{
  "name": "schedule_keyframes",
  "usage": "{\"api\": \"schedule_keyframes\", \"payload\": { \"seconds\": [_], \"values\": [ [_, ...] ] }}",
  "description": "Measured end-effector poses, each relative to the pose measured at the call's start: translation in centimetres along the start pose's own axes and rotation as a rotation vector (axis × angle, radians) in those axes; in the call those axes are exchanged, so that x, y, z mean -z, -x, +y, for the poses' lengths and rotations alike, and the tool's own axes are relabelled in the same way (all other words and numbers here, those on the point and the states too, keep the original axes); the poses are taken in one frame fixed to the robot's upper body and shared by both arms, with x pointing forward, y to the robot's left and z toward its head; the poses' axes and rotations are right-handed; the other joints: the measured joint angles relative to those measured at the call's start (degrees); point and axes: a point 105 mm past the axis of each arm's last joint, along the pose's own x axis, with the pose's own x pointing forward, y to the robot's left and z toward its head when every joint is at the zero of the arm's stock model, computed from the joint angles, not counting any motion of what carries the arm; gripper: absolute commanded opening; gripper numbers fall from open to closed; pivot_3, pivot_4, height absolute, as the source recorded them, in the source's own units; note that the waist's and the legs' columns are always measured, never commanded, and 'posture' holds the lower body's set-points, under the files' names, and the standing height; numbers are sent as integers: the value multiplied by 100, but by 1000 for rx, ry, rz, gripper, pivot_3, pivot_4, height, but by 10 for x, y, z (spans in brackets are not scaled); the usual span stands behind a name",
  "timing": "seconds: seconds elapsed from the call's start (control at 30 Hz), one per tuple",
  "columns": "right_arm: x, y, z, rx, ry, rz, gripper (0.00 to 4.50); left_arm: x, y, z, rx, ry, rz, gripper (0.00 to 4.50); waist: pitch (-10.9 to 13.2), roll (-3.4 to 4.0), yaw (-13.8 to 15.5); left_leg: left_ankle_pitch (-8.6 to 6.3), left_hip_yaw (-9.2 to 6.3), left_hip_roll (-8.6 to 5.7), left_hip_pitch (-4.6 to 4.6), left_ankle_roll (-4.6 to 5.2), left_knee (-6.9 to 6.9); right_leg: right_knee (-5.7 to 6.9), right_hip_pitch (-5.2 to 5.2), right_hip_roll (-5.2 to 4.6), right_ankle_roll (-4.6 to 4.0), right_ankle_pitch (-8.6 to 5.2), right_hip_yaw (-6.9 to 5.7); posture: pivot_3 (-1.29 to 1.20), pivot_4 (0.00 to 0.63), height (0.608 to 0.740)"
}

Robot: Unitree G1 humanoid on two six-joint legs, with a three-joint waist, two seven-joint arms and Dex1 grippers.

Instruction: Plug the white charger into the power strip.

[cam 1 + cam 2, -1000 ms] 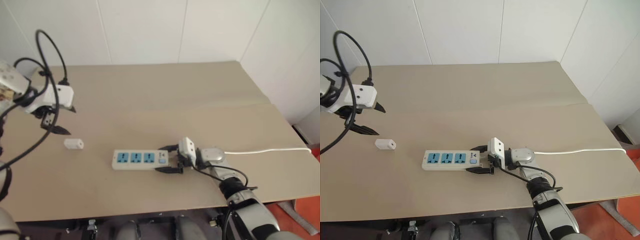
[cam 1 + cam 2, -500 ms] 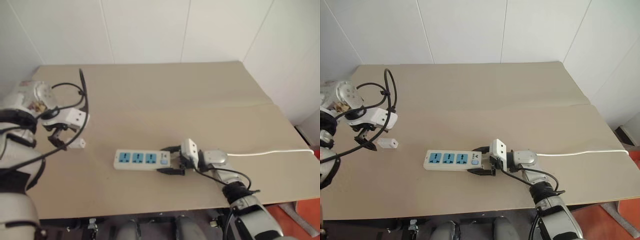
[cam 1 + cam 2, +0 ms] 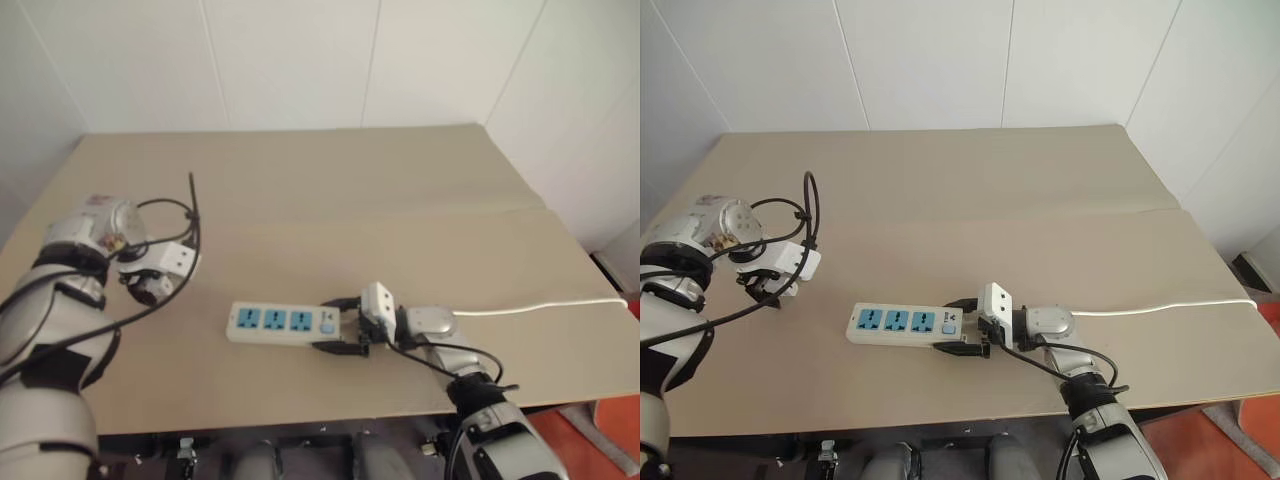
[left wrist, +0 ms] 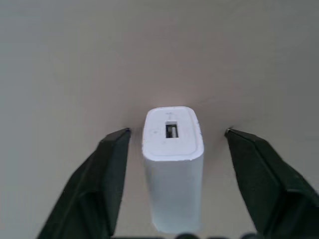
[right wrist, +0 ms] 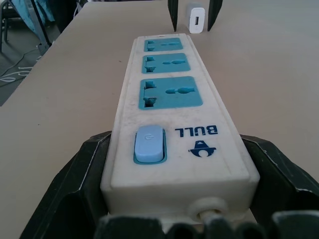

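Observation:
The white charger [image 4: 173, 149] lies on the tan table between the two black fingers of my left gripper [image 4: 177, 131], which points down over it. A gap shows on each side of the charger, so the gripper is open and not touching it. In the right wrist view the charger [image 5: 196, 19] shows far off between those same fingers. The power strip [image 3: 278, 322], white with three blue sockets, lies mid-table. My right gripper [image 3: 338, 324] is shut on its switch end, one finger against each long side.
The strip's white cord [image 3: 540, 303] runs off to the right across the table. A seam [image 3: 480, 205] crosses the tabletop behind the strip. A black cable [image 3: 185, 215] loops above my left wrist. The table's front edge [image 3: 300, 415] is close below the strip.
My left arm has come down from above the table's left side, and its fingers now straddle the charger. The right gripper and the strip have stayed put. The camera has shifted slightly.

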Motion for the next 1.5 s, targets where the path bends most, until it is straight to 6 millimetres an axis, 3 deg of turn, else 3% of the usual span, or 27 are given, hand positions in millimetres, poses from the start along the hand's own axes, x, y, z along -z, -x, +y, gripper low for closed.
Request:
{"api": "schedule_keyframes", "payload": {
  "seconds": [0.17, 0.3, 0.33, 0.4, 0.53, 0.6, 0.63, 0.7, 0.8, 0.93, 1.07, 1.5],
  "values": [
    [2, 0, 1, 3, -7, 3, 3460, 0, -2, -2, 5, 3, -18, 1009, 0, 0, 25, 6, -5, 0, 34, 8, 1, 4, 37, 4, 1, 0, -4, 0, 150, 740],
    [1, 0, 1, 1, -7, 1, 3460, -8, 3, 2, -26, 14, -94, 1012, 1, -1, 41, 6, -7, 1, 25, 8, 2, -4, 35, 4, 0, 0, -6, 0, 150, 740],
    [1, 0, 1, 0, -6, 1, 3460, -16, 6, 6, -45, 11, -150, 1012, 1, -2, 53, 6, -9, 2, 18, 8, 3, -6, 32, 4, 0, 0, -8, 0, 150, 740],
    [0, 1, 1, -3, -2, -1, 3460, -52, 24, 22, -129, 4, -390, 1012, 5, -8, 81, 6, -12, 2, -4, 8, 7, -8, 17, 2, -1, 1, -12, 0, 150, 740],
    [-2, -3, 3, -21, 6, -7, 3460, -123, 90, 49, -350, -44, -924, 1012, 4, -11, 47, 6, -11, 3, -26, 7, 11, 0, -11, -5, -3, 2, -10, 0, 150, 740],
    [-3, -7, 5, -37, 11, -8, 3460, -151, 114, 46, -416, -38, -1195, 1012, -1, -3, -24, 5, -13, 4, -19, 7, 9, 6, -11, -15, -2, 2, -6, 0, 150, 740],
    [-4, -9, 5, -48, 15, -9, 3460, -161, 116, 39, -415, -22, -1293, 1012, -3, 0, -75, 4, -13, 4, -19, 8, 7, 6, -14, -14, -2, 2, -3, 0, 150, 740],
    [-4, -11, 6, -60, 18, -8, 3460, -177, 110, 23, -390, 7, -1437, 1012, -5, 3, -115, 1, -32, 9, -17, 7, 3, 16, -14, -16, -2, 2, 5, 0, 150, 740],
    [-4, -10, 5, -66, 23, -8, 3460, -203, 85, -11, -282, 130, -1563, 1012, -5, 3, -127, 0, -48, 3, -25, 7, 5, 18, -15, -23, -1, 3, 3, 0, 150, 740],
    [-1, -9, 4, -60, 12, -3, 3460, -215, 88, -33, -266, 184, -1605, 1012, -6, 4, -73, 0, -48, -2, -3, 6, 5, 3, -1, -22, -1, 2, 4, 0, 150, 740],
    [2, -9, 4, -58, -1, 3, 3460, -220, 69, -59, -172, 182, -1623, 1012, -8, 10, -61, -1, -14, -2, 67, 4, -2, -16, 75, -17, -1, 2, -1, 0, 150, 740],
    [2, -9, 5, -62, -1, 4, 3460, -196, 31, -69, -87, 197, -1538, 1012, -8, 11, -56, -1, -3, -1, 71, 4, -2, -20, 78, -13, -1, 2, 2, 0, 150, 740]
  ]
}}
